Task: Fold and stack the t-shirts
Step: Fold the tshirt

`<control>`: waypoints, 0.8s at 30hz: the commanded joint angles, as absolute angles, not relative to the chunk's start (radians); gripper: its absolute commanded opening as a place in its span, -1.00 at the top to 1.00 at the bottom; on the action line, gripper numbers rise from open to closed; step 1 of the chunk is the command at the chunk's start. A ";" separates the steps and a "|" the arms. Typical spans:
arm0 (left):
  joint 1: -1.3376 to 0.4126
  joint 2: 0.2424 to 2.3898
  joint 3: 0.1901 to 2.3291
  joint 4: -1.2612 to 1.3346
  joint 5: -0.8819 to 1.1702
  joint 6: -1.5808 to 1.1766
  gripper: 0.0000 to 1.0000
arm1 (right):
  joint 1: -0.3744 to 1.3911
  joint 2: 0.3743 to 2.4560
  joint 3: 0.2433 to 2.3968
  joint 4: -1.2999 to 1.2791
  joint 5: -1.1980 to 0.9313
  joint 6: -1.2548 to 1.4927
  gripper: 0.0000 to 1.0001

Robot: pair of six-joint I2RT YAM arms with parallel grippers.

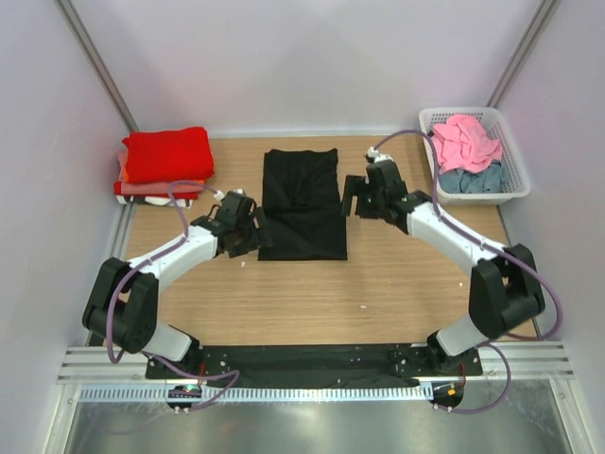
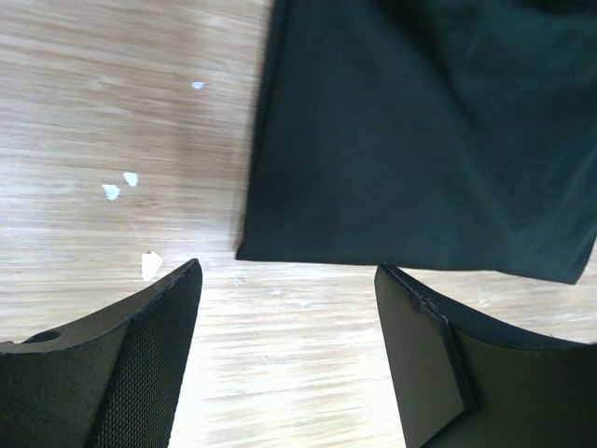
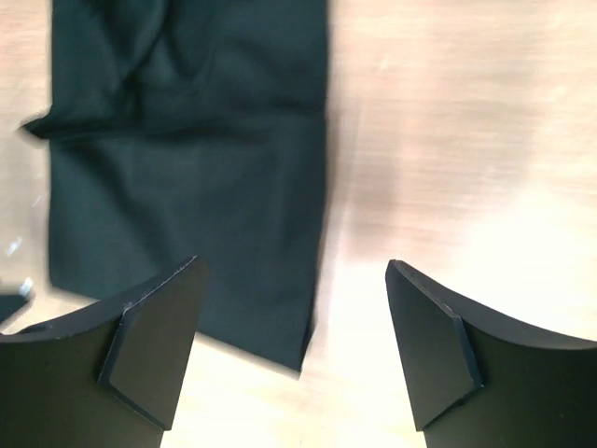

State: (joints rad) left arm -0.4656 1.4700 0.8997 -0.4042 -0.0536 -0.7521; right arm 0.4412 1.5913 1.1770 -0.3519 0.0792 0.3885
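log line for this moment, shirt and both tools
black shirt: folded narrow, lying flat | left tool: open, empty, by its left edge | right tool: open, empty, at its right edge

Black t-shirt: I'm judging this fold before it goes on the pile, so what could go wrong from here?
1. The left pincer and right pincer stand open at the side edges of the black t-shirt, neither holding it. A pinch there might catch only the top layer and open the fold.
2. Its far half looks narrower and creased, so it may sit crooked on the red t-shirt pile.
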 commanded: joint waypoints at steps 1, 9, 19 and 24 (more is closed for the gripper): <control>-0.428 1.427 0.848 -0.313 -0.043 -0.764 -0.50 | 0.439 1.504 0.998 -0.241 -0.049 0.494 -0.68; -0.419 1.411 0.781 -0.233 -0.018 -0.793 -0.44 | 0.439 1.446 0.695 -0.009 -0.221 0.620 -0.40; -0.416 1.424 0.712 -0.153 -0.011 -0.821 -0.44 | 0.439 1.569 0.649 0.139 -0.268 0.650 -0.12; -0.411 1.446 0.687 -0.120 -0.006 -0.828 -0.42 | 0.439 1.585 0.640 0.155 -0.272 0.653 0.31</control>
